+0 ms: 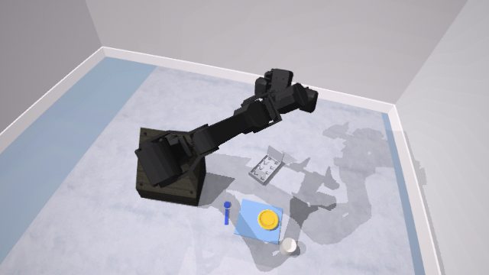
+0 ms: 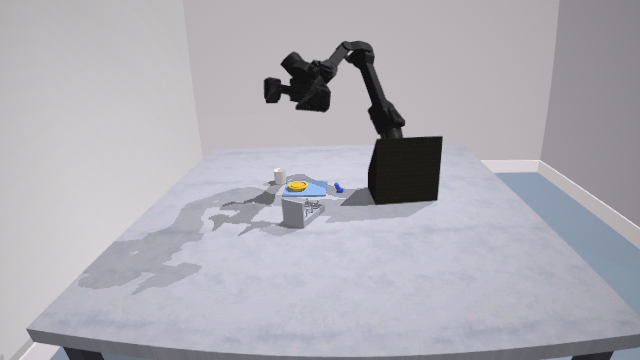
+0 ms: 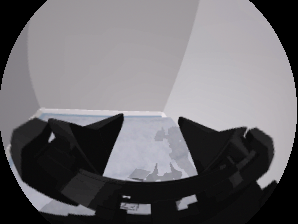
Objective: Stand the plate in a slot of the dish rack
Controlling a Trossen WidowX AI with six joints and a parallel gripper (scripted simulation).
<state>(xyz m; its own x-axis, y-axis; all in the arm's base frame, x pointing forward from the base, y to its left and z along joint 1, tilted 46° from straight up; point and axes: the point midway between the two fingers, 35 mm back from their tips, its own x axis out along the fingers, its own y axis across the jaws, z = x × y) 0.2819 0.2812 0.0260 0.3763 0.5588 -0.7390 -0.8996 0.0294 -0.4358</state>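
1. Hanging high above the tabletop (image 2: 350,280), my fingers are spread wide with nothing between them; wrist view shows both dark tips with bare wall and a strip of tabletop in the gap.
2. My arm (image 1: 229,127) reaches out from the dark base block (image 1: 170,187), elbow up, wrist end well above the things below.
3. Plate (image 1: 269,219) is yellow, lying flat on the blue mat (image 1: 248,225), toward the mat's side nearest the cup.
4. Dish rack (image 1: 267,168) is grey, sits on the tabletop apart from the mat, between the mat and my wrist end in the top view; slots hold nothing I can see.
5. In the exterior view the dish rack (image 2: 301,211) stands in front of the mat (image 2: 315,189), plate (image 2: 297,186) behind it.
6. White cup (image 1: 288,246) stands upright just off one mat corner, not touching the plate.
7. Blue utensil (image 1: 227,213) lies on the tabletop just beside the mat's opposite edge, near the base block; can't tell its exact kind.
8. My arm's shadow falls across the tabletop around the rack and mat.
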